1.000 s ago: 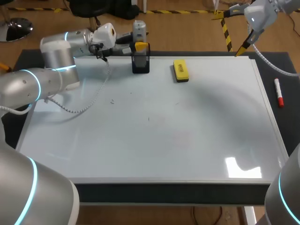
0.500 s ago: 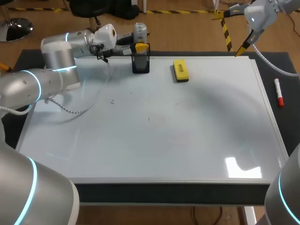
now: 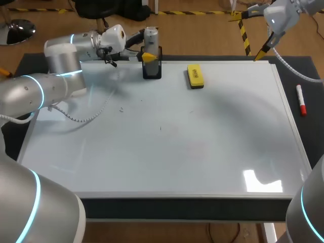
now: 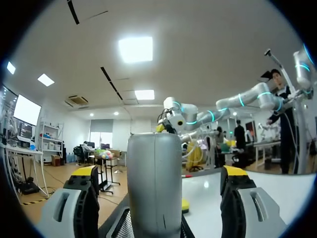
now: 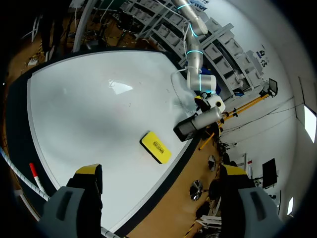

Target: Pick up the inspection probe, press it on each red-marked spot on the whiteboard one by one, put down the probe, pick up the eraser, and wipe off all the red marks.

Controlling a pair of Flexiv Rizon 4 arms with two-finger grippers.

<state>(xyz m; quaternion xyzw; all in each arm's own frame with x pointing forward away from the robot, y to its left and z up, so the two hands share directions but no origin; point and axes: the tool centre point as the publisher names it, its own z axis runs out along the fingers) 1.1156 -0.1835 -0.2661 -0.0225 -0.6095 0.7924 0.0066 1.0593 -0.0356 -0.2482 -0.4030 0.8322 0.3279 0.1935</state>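
**Probe stands in its holder between the left claw's spread fingers**

A whiteboard (image 3: 167,152) covers nearly the whole dark table (image 3: 314,121), with a bright patch of glare near its front right corner and a few tiny dark specks left of its middle; their colour cannot be made out.

The left arm (image 3: 61,61) comes in along the far left edge of the board, and a thin pale cable (image 3: 96,109) trails from it in a loop across the white surface. The left gripper (image 3: 147,53) sits at the far edge, level with the black holder (image 3: 152,70). The grey inspection probe (image 3: 150,36) stands upright in that holder. In the left wrist view the probe fills the middle between the two yellow-tipped fingers, with a clear gap on either side, so the claw is released and grips nothing.

Just right of the holder, the yellow eraser (image 3: 195,76) lies flat on the board near its far edge, apart from both claws.

A red marker (image 3: 300,100) lies on the dark table strip just beside the board's right edge.

The right arm (image 3: 283,15) hangs high over the far right corner. The right gripper (image 3: 263,50) is spread wide with nothing between its fingers, well apart from the eraser and the probe.
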